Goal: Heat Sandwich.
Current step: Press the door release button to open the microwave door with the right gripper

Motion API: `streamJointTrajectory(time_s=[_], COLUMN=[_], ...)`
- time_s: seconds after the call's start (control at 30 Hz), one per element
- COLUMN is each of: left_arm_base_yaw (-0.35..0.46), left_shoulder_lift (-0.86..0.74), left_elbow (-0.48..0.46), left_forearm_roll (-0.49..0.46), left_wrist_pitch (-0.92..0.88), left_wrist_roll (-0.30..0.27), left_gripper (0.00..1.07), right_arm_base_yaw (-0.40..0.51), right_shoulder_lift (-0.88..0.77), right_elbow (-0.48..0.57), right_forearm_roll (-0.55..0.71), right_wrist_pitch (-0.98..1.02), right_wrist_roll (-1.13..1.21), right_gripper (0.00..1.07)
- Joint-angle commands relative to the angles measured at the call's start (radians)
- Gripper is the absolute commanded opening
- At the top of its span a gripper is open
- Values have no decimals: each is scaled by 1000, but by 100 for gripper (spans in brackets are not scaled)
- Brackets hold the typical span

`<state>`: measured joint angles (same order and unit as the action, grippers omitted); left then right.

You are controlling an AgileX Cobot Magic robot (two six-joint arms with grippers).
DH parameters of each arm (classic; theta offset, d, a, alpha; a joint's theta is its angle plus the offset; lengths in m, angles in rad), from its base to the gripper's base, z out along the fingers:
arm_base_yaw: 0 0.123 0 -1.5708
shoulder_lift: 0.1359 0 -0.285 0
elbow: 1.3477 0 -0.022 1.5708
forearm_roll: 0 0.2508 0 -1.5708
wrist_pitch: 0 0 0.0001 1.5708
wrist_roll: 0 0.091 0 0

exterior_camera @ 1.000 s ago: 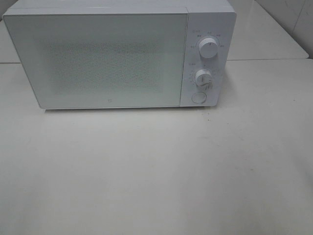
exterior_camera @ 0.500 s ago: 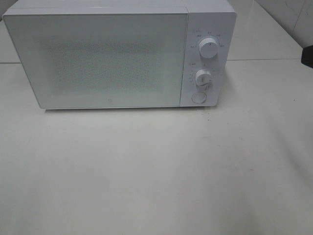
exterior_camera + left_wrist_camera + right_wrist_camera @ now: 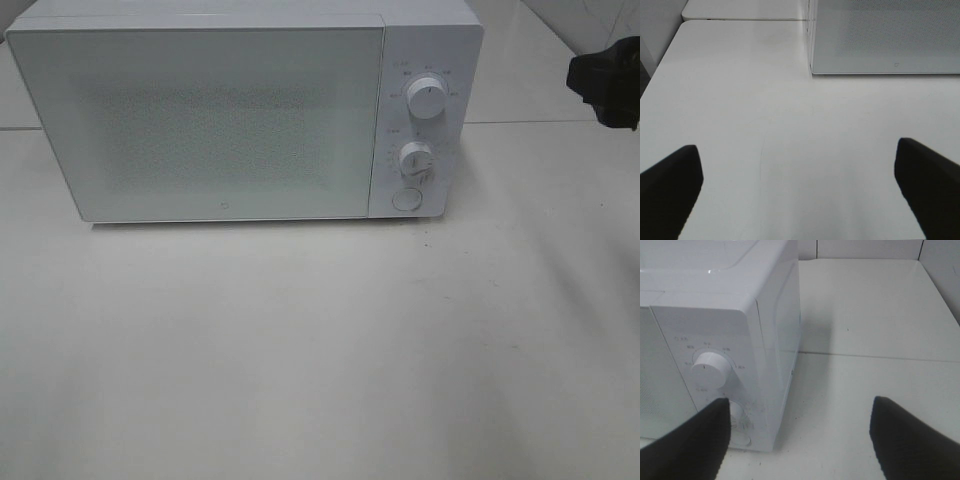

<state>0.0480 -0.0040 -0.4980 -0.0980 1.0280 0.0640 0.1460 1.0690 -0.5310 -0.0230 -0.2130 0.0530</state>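
The right gripper [image 3: 801, 402] hangs spread and empty beside the dial end of the microwave [image 3: 220, 120]. The left gripper [image 3: 796, 145] hovers spread near the left edge of the worktop [image 3: 320, 350].

The microwave [image 3: 230, 120] door's speckled window hides its inside, and the dial [image 3: 427, 100] markings are too small to read.

left end effector [image 3: 796, 145] and right end effector [image 3: 801, 400]: matte black, broad wedge-shaped fingers [image 3: 670, 190].

Kitchen-like test setup, white microwave [image 3: 245, 115] on bare white table [image 3: 320, 350], white tiled wall [image 3: 600, 25] behind
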Motion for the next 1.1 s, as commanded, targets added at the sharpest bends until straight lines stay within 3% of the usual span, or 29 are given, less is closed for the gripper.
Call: streamJointTrajectory(time_s=[0.03,0.13,0.43,0.63,0.87,1.1], left_arm_base_yaw=[0,0,0,0,0,0], left_shoulder_lift=[-27,-27,-27,-27,-27,-27], left_elbow=[3,3,3,3,3,3], left_forearm_roll=[-1,-1,-1,-1,-1,-1], left_wrist_pitch=[1,1,1,1,1,1], left_wrist_roll=[0,0,0,0,0,0], left_gripper=[101,101,101,101,101,101], right_arm_base_yaw=[-6,-5,1,128,235,378], right_shoulder_lift=[43,86,209,292,382,492], right_elbow=[25,55,125,147,147,147], right_forearm_roll=[-10,4,199,350,392,513], right_wrist_pitch=[-143,-241,-475,-602,-684,-789], right_wrist_roll=[-11,-38,-225,-349,-349,-338], right_gripper=[75,75,75,75,75,75])
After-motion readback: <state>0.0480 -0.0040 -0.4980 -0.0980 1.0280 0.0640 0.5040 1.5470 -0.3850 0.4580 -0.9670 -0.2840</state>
